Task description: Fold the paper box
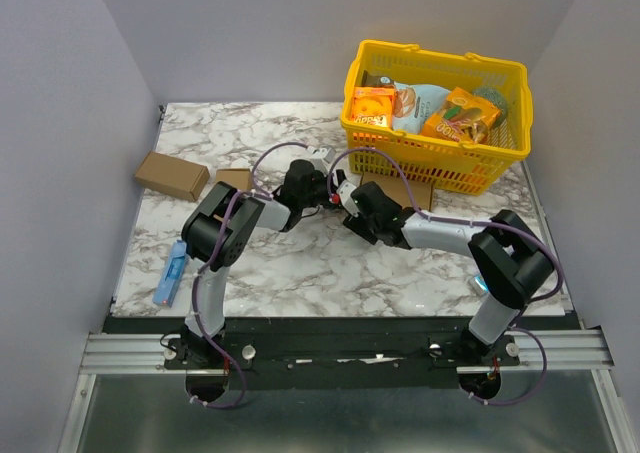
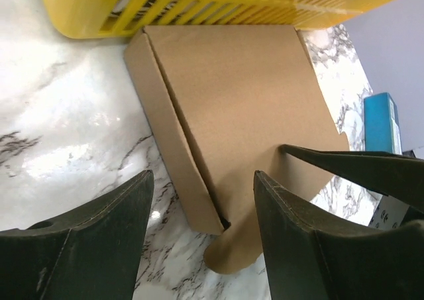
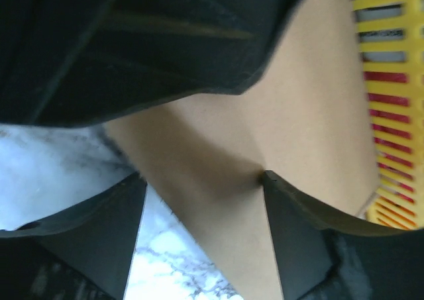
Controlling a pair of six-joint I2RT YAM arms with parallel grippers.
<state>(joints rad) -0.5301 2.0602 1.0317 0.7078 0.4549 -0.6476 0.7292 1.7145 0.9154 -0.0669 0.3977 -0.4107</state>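
Box (image 2: pixel 245 108) lies flat by the basket (image 2: pixel 86 15). Left tool (image 2: pixel 203 175) and right tool (image 3: pixel 203 176) are wide, holding nothing. A push could slide the box, or fold its flap.

A yellow plastic basket (image 1: pixel 450 163) stands at the far right of the marble-patterned desk (image 1: pixel 300 263). Inside it lie an orange carton (image 1: pixel 372 106), a pale blue-and-white bag (image 1: pixel 420 103) and an orange snack packet (image 1: pixel 460 116). At the far left of the desk sits a small brown cardboard box (image 1: pixel 172 175), with a still smaller one (image 1: pixel 233 179) just to its right. A blue packet (image 1: pixel 171 276) lies near the left front edge, and a teal box (image 2: pixel 382 122) lies at the right.
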